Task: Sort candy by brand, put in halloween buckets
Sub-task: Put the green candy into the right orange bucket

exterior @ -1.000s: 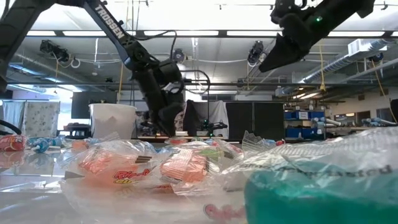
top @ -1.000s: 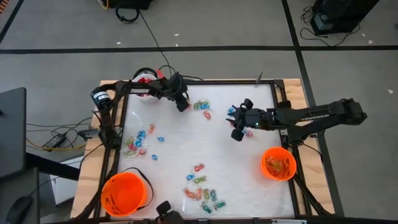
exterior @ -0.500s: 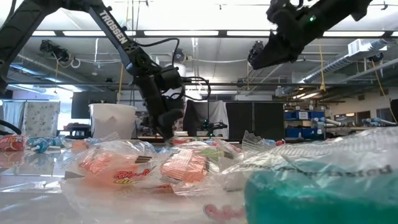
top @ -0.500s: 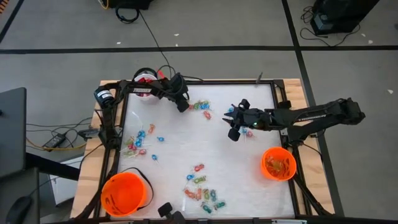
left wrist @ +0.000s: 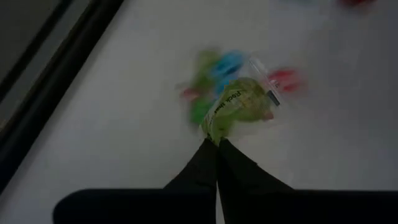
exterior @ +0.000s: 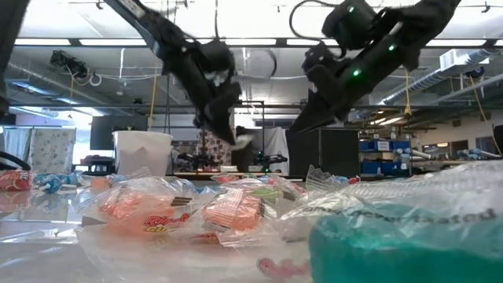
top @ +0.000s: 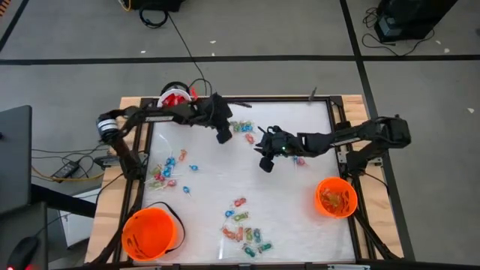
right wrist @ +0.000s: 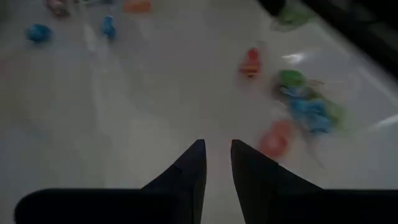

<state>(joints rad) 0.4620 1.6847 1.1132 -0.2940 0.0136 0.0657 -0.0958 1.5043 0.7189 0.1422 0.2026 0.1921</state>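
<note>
My left gripper point(top: 223, 137) hangs over the far middle of the table, shut on a green wrapped candy point(left wrist: 239, 104). Just beyond it a small heap of candy point(top: 244, 129) lies on the white table top. My right gripper point(top: 264, 165) hovers right of there, above bare table, fingers slightly apart point(right wrist: 217, 146) with nothing between them. More candy lies at the left point(top: 166, 171) and near the front point(top: 244, 231). One orange bucket point(top: 152, 232) stands at the near left, another point(top: 335, 196) at the right. A white bucket point(top: 174, 97) stands at the far left corner. My left gripper pinches the green candy by an end of its wrapper point(left wrist: 214, 132) between its two fingertips. The fingers slant down from the table's left. The candy sticks out past the tips, lifted clear of the table point(exterior: 245, 140).
The right orange bucket holds some candy; the white bucket shows red pieces inside. A black frame point(top: 146, 150) borders the table top. Clear-wrapped packets point(exterior: 228, 208) lie close to the low camera. Bare white surface spreads across the table's middle.
My left gripper has risen from the far candy heap with the green candy in its fingertips and drifted slightly toward the near edge. My right gripper has moved toward the table's left and come lower.
</note>
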